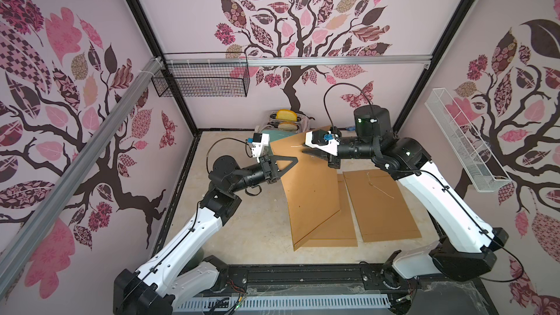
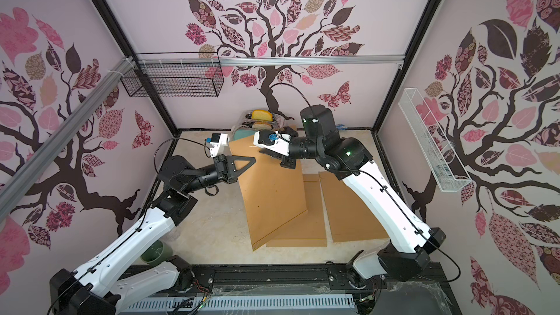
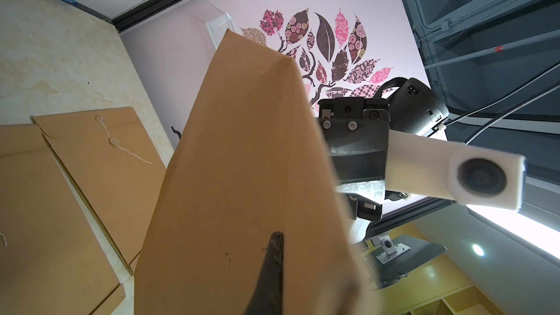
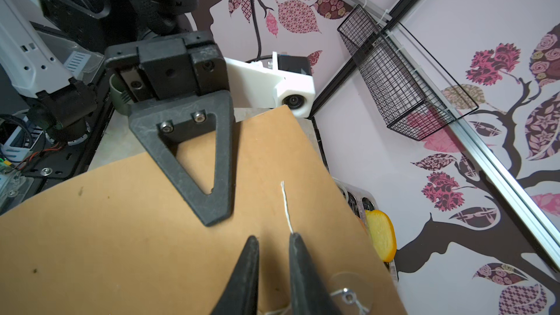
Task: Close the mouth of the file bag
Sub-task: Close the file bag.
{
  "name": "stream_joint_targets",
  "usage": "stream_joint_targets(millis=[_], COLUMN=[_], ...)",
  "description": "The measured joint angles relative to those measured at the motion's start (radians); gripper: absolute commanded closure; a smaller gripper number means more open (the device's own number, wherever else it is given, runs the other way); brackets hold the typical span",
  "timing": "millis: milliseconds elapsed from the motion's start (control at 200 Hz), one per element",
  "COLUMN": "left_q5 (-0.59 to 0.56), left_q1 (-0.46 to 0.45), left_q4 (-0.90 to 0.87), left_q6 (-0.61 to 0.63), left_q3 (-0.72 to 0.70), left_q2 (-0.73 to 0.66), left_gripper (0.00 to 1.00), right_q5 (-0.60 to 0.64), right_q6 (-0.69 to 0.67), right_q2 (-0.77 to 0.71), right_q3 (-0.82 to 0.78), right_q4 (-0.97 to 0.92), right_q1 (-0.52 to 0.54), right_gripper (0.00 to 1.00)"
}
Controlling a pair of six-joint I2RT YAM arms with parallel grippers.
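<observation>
Nearest, the file bag (image 1: pixel 312 195) leans tilted, its low corner in the air, well above the tabletop (image 1: pixel 242 222). Left fingers (image 1: pixel 292 160) clamp its side edge, one hidden behind it. Right fingers (image 4: pixel 298 256), slightly spread, hover by its string (image 4: pixel 286 207), a gap only the right wrist view shows.

The flat paper file bag (image 1: pixel 309 192) is plain tan, its thin string (image 4: pixel 286 207) white. The stone-look bench (image 1: pixel 242 225) is cream, faintly marbled; the walls (image 1: pixel 194 10) are pale pink with brown-and-pink leafy trees.
</observation>
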Motion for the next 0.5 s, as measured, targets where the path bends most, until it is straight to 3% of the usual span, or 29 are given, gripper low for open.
stream_joint_targets(millis=[230,500], left_q5=[0.0,-0.002], left_q1=[0.0,0.0], left_q4=[0.0,-0.003], left_q6=[0.002,0.002], left_q3=[0.0,0.0], left_q2=[0.0,0.0], left_gripper=[1.0,1.0], right_q5=[0.016,0.038], right_q6=[-0.002,-0.006], right_q2=[0.005,0.021], right_q3=[-0.003,-0.003], right_q4=[0.006,-0.006], right_q1=[0.0,0.0], right_gripper=[0.66,0.67])
